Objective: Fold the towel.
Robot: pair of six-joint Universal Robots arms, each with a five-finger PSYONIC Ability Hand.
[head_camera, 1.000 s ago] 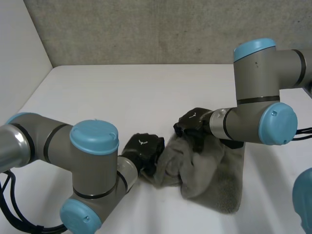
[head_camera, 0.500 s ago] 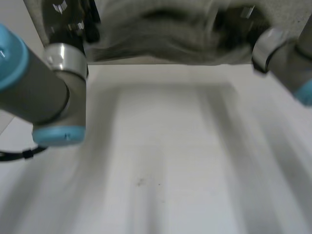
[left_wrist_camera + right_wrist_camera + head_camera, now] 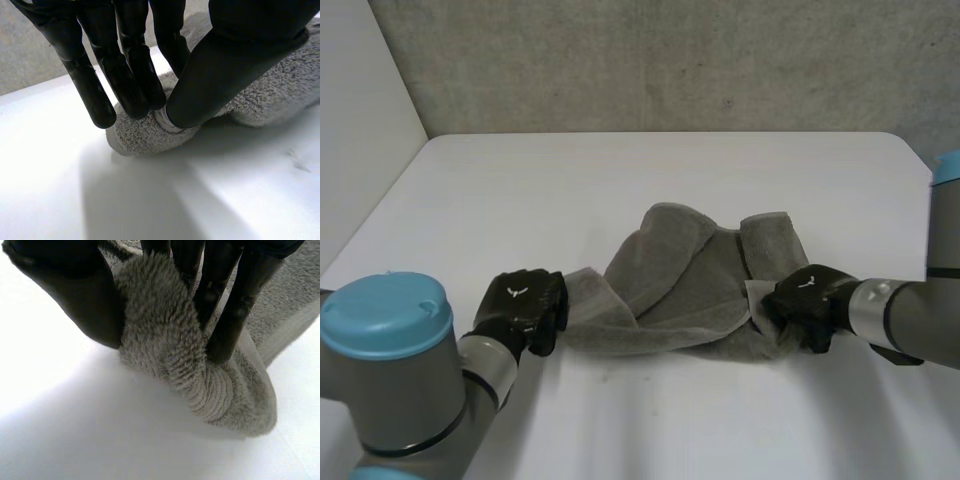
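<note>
A grey towel (image 3: 685, 290) lies rumpled in the middle of the white table (image 3: 620, 180), with folds and a raised hump at its far side. My left hand (image 3: 523, 308) is at the towel's left end. In the left wrist view its fingers (image 3: 125, 75) and thumb pinch a corner of the towel (image 3: 145, 132). My right hand (image 3: 807, 303) is at the towel's right end. In the right wrist view its thumb (image 3: 85, 300) and fingers (image 3: 235, 305) are closed on a thick roll of the towel (image 3: 170, 350).
A grey wall (image 3: 670, 60) runs along the table's far edge. Bare table surface lies beyond the towel and in front of it. My right arm (image 3: 920, 310) comes in from the right side, my left arm (image 3: 400, 370) from the near left.
The towel, bunched near the front a second ago, was swung up high and now lies spread wider between my hands. Both hands have moved apart, left and right.
</note>
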